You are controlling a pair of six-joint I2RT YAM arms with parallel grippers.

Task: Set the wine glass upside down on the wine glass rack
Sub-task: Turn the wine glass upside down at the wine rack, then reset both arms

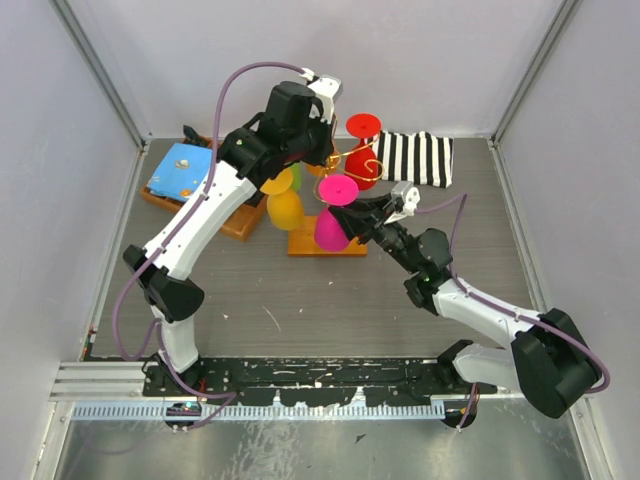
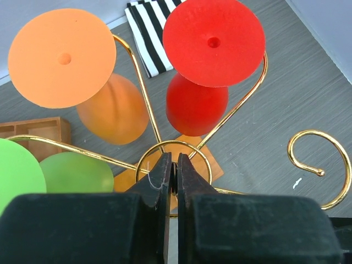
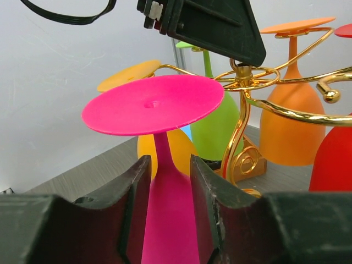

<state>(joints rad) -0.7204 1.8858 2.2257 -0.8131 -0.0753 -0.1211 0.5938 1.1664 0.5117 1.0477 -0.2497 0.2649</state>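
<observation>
My right gripper (image 1: pixel 362 222) (image 3: pixel 168 165) is open around a pink wine glass (image 1: pixel 338 190) (image 3: pixel 154 104), upside down with its foot on top, just in front of the wine glass rack (image 1: pixel 312 246) (image 3: pixel 242 126). The rack's gold wire arms (image 2: pixel 242 104) carry upside-down orange (image 2: pixel 63 55), red (image 2: pixel 214 41), green (image 2: pixel 71 170) and yellow (image 1: pixel 285 205) glasses. One curled arm (image 2: pixel 319 165) (image 3: pixel 330 96) is bare, to the right of the pink glass. My left gripper (image 1: pixel 325 150) (image 2: pixel 175 165) is shut on the rack's top post inside the gold ring.
A black-and-white striped cloth (image 1: pixel 420 155) lies behind the rack on the right. A wooden tray (image 1: pixel 240 225) with a blue cloth (image 1: pixel 180 168) sits to the left, partly under my left arm. Grey walls enclose the table.
</observation>
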